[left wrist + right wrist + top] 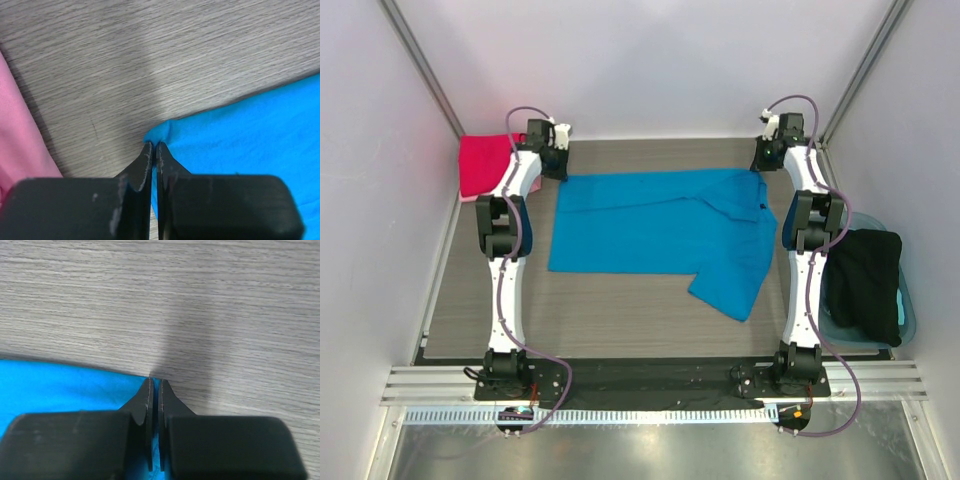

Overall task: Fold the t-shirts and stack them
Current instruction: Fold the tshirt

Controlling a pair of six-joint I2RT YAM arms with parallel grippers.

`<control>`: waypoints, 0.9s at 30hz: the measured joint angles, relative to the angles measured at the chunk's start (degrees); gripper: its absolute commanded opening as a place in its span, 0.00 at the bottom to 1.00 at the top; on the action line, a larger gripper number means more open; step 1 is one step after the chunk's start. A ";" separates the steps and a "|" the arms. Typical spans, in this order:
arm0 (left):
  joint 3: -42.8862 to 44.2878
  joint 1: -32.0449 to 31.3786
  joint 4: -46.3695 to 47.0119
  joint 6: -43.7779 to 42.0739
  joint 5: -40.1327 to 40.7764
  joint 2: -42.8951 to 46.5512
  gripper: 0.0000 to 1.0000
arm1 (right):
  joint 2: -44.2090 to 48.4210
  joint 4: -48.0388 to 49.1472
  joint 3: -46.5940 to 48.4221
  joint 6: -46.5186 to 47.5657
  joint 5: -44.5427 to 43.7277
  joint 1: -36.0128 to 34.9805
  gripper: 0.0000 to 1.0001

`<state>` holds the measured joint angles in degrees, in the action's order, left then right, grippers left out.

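Black fingers [142,170] of the left tool [154,146] fill the bottom of its wrist view. They are pressed together with a sliver of bright cloth between them. They pinch a corner of the blue t-shirt [240,135], which bunches into a small fold right at the tips. At 9 o'clock in that view lies the pink t-shirt [20,145], apart from the blue one, with bare table [125,60] between them.

The right tool [155,381] is closed just as narrowly on the blue t-shirt's far edge, and blue shows between its fingers too.

From above, the blue t-shirt lies spread flat across the middle of the table, with one sleeve reaching out toward 5 o'clock. The left tool holds its 10 o'clock corner and the right tool its 2 o'clock corner. The red t-shirt [482,162] sits in the table's 10 o'clock corner. At 4 o'clock, beside the right arm, a translucent blue tub [912,318] holds a black cloth [868,280].
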<state>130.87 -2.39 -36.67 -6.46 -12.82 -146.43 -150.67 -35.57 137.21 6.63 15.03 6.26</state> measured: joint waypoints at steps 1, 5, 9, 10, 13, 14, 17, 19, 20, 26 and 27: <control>0.02 0.00 0.00 0.00 0.09 0.00 0.00 | 0.00 0.00 0.00 -0.11 0.22 0.09 0.01; 0.15 0.00 0.02 0.02 0.42 0.00 0.00 | 0.00 0.00 0.00 -0.20 0.74 0.37 0.01; 0.15 0.11 -0.09 0.07 0.37 0.24 0.00 | 0.81 -0.26 -0.31 -0.09 0.83 0.61 0.01; 0.15 0.17 -0.26 0.07 0.22 0.48 0.00 | 1.49 -0.55 -0.66 -0.04 0.90 0.70 0.01; 0.11 0.39 -1.07 0.20 -0.63 2.51 0.00 | 5.64 -1.18 -3.26 0.37 1.51 0.90 0.01; 0.02 0.46 -1.31 0.31 -1.07 3.54 0.00 | 7.63 -1.57 -4.24 0.52 1.77 0.94 0.01; -1.22 0.74 -1.77 0.63 -2.93 8.59 0.00 | 14.19 -2.49 -6.38 0.72 2.58 0.98 0.01; -2.32 0.94 -1.84 0.83 -4.20 12.96 0.00 | 19.26 -2.45 -7.65 0.79 3.21 0.98 0.01; -2.84 1.03 -1.84 1.01 -4.70 15.21 0.00 | 21.70 -2.62 -8.17 0.81 3.48 0.98 0.01; -8.17 1.49 -1.70 1.55 -7.50 28.94 0.00 | 35.89 -2.25 -12.09 1.18 5.38 0.98 0.01; -9.27 1.51 -1.77 1.57 -7.87 30.82 0.00 | 37.42 -2.29 -12.37 1.20 5.64 0.98 0.01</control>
<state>121.60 -0.89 -38.44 -4.89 -20.69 -115.61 -113.25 -37.87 124.84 7.84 20.67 7.25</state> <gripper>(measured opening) 0.009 0.050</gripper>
